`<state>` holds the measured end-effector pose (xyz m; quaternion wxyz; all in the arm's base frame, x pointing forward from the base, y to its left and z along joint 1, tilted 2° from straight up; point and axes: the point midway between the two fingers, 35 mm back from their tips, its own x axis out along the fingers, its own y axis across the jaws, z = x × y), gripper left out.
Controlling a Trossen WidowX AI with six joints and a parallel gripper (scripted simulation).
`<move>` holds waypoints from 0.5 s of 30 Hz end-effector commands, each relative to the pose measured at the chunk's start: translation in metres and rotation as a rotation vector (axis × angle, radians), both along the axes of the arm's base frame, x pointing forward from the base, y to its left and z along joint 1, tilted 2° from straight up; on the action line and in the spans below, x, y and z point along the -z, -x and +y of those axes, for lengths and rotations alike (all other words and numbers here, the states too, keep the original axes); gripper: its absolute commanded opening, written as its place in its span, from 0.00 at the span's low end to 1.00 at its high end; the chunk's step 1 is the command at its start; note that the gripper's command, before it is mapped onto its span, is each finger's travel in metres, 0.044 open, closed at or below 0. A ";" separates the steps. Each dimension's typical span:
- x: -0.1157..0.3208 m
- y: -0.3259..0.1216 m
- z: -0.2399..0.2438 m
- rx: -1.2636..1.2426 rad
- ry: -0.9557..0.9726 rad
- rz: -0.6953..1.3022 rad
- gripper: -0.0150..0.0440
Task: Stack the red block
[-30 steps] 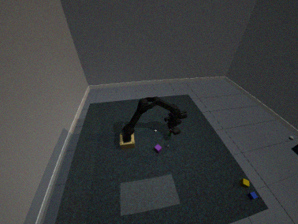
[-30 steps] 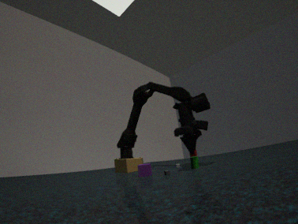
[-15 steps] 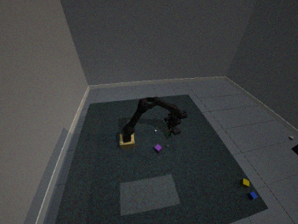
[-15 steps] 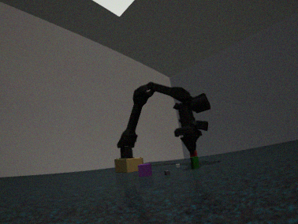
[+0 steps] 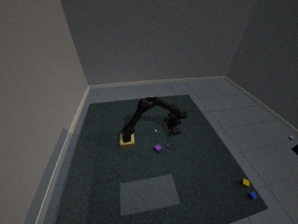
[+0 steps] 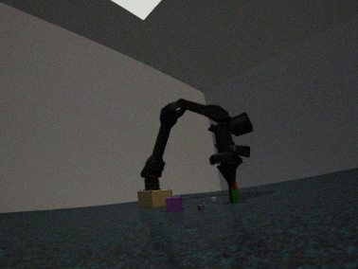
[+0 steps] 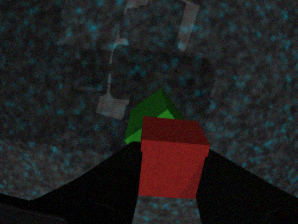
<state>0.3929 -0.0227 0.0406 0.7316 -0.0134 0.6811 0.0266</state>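
Red block [image 7: 170, 157] clamped between the dark fingers of the end effector [image 6: 231, 177], directly above the green tower [image 6: 234, 195]. In the exterior view, seemingly touching the tower's top; actual contact impossible to tell.

Red block [image 7: 170, 159] hides most of green tower [image 7: 152, 112] in wrist view; contact btwn them unclear.

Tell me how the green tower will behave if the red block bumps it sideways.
The green tower looks narrow and upright, so it would probably tip rather than slide. Its flat faces suggest rigid blocks that won't roll. The hand holds the red block just above and slightly off-centre in the wrist view, so a straight descent seems safest.
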 end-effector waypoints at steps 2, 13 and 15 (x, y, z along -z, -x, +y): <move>0.002 0.000 0.001 -0.004 -0.004 0.003 0.25; 0.000 0.000 0.000 0.000 0.000 0.001 0.57; 0.000 0.000 0.000 0.000 0.000 0.001 0.65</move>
